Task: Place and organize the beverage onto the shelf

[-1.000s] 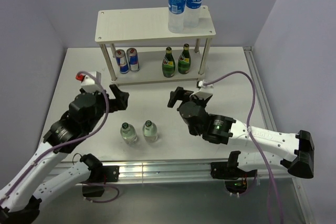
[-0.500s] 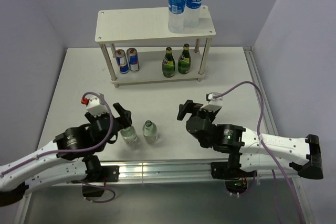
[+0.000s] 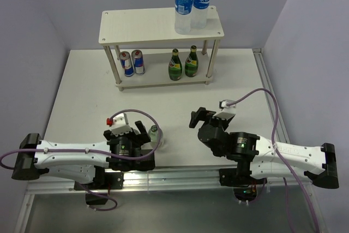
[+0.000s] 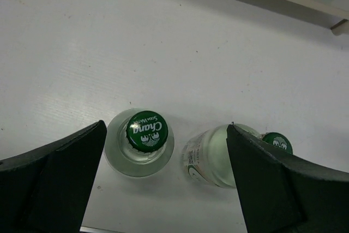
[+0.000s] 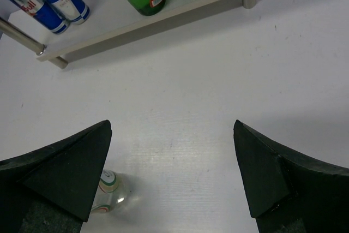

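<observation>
Bottles dead ahead! From the left wrist, the left gripper has its jaws spread wide, pinching nothing, with 2 small clear glass bottles standing on the white table below. The left-hand bottle, green Chang cap facing up, sits lower left of centre, just beside the left finger. The second bottle stands close on its right, partly tucked under the right finger. How high the fingers ride above them, I cannot tell.

Lower right in the top view, the right gripper is wide apart too and empty, looking at bare table, apart from one bottle.

At the top of that view stands the shelf. It has 2 water bottles on the right end of its upper board, and 2 cans and 2 green bottles on the lower tier. The left half of the upper board is open.

Now the feel of it: rigid, smooth glass, likely slippery, breakable, and with some heft if full. It is narrow-based too, so it could tip easily. My call is to take the left-hand bottle around the body below the shoulder, not by the cap. The tight gap to its neighbour is the danger, because a finger could knock the second bottle over.
</observation>
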`<state>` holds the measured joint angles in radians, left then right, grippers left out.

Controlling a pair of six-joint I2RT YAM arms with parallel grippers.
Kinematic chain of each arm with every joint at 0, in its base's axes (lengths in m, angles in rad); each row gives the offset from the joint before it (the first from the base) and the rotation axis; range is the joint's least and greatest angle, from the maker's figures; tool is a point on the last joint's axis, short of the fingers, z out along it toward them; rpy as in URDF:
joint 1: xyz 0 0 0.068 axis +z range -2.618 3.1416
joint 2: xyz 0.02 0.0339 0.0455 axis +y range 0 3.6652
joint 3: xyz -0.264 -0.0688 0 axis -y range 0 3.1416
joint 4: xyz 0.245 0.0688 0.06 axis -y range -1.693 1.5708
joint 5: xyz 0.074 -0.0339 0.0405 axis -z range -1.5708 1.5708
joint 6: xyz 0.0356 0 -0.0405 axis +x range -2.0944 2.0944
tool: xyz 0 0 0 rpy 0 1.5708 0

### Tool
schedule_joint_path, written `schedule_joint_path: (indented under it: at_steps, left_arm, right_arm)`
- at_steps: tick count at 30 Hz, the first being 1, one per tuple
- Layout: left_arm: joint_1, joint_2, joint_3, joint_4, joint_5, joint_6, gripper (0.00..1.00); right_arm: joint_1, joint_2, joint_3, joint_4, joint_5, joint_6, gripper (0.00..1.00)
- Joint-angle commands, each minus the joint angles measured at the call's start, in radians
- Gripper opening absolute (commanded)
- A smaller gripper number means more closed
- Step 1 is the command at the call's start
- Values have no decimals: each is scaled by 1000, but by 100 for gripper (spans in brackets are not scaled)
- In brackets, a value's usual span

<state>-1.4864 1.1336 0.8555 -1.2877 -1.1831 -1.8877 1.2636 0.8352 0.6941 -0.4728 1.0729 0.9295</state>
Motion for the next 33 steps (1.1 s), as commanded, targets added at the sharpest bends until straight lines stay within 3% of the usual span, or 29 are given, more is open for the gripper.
schedule_joint_path:
  at_steps: [1, 10, 19, 22, 23, 25, 26, 28, 29, 33]
  left_arm:
    - [-12, -3, -4, -84, -69, -132, 99]
    - [-14, 29, -87, -85, -104, -244, 99]
    - [-12, 110, -122, -85, -139, -341, 88]
    - [-12, 129, -124, -87, -142, -360, 70]
    - [-12, 135, -125, -87, -142, -366, 53]
    - [-12, 141, -125, -87, -138, -372, 41]
    - [-14, 143, -125, -87, -135, -373, 30]
    - [-14, 150, -130, -87, -130, -382, 22]
    - [-14, 150, -133, -87, -127, -384, 13]
    - [-14, 143, -127, -87, -125, -375, 0]
  right_arm:
    - [6, -24, -21, -13, 47, 37, 100]
    - [7, -8, -18, -15, 44, 45, 100]
    - [8, 10, -21, -35, 41, 66, 100]
    - [6, 7, -27, -40, 45, 72, 100]
    - [6, 7, -28, -47, 47, 80, 100]
    - [6, 7, -27, -52, 50, 83, 100]
    - [6, 8, -28, -52, 50, 86, 100]
    - [6, 13, -30, -56, 53, 95, 100]
    - [8, 13, -31, -61, 55, 98, 100]
    - [8, 15, -36, -55, 55, 97, 100]
